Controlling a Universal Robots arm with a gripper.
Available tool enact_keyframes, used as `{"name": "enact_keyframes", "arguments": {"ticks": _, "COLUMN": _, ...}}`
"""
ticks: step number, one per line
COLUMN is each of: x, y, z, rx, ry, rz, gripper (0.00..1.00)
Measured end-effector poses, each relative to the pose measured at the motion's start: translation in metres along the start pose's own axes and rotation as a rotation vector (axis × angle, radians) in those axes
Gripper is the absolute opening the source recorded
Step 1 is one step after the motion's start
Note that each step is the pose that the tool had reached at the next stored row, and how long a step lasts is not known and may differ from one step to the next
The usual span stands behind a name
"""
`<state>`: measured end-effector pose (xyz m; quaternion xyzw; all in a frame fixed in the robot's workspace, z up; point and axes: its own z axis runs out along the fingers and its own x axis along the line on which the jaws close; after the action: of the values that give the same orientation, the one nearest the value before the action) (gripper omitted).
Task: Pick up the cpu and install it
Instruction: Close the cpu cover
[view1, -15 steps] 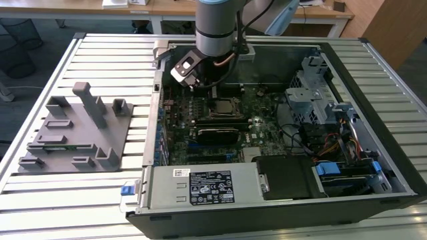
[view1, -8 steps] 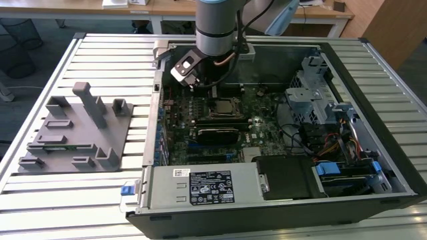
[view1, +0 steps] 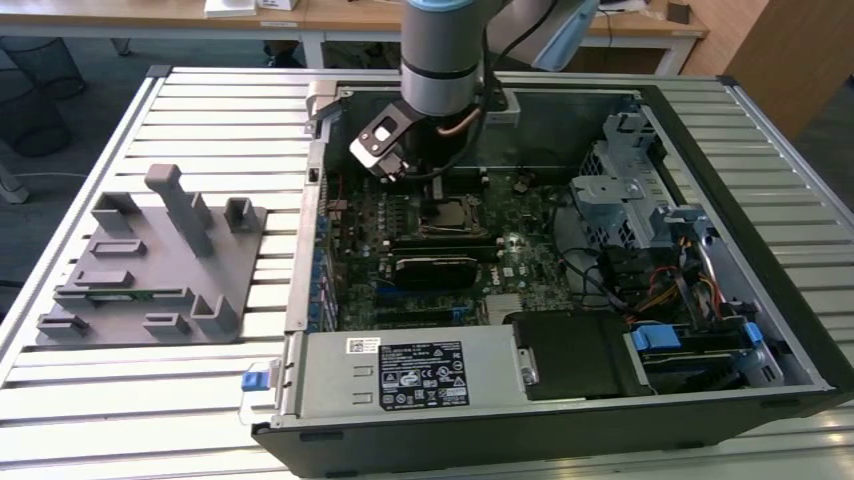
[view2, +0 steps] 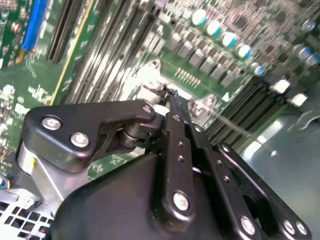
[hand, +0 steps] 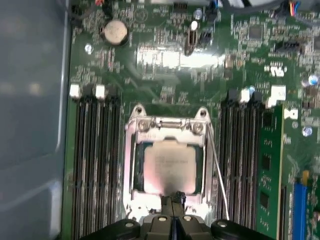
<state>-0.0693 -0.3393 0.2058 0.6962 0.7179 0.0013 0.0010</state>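
The cpu (hand: 169, 168), a small square chip with a shiny silver top, lies flat in the motherboard socket, with a metal frame (hand: 134, 165) around it. In the exterior view the cpu (view1: 450, 211) sits mid-board inside the open computer case. My gripper (hand: 173, 199) hangs just over the socket's edge, next to the chip, fingers pressed together with nothing between them. In the second wrist view the shut gripper (view2: 170, 96) points down at the middle of the socket's edge. A thin wire lever (hand: 218, 175) runs along one side of the socket.
Memory slots (hand: 95, 165) flank the socket on both sides. A black rectangular block (view1: 430, 270) lies on the board near the socket. The grey plastic fixture (view1: 147, 265) stands on the slatted table at the exterior view's left. Cables and drive bays (view1: 641, 230) crowd the case's right.
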Motion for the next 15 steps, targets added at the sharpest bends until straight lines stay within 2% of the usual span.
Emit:
{"name": "enact_keyframes", "arguments": {"ticks": 9, "x": -0.0008, "y": 0.0232, "z": 0.0, "rx": 0.0044, "ry": 0.0001, "rz": 0.0, "gripper": 0.11}}
{"name": "enact_keyframes", "arguments": {"ticks": 15, "x": -0.001, "y": 0.0294, "z": 0.0001, "rx": 0.0051, "ry": 0.0001, "rz": 0.0, "gripper": 0.11}}
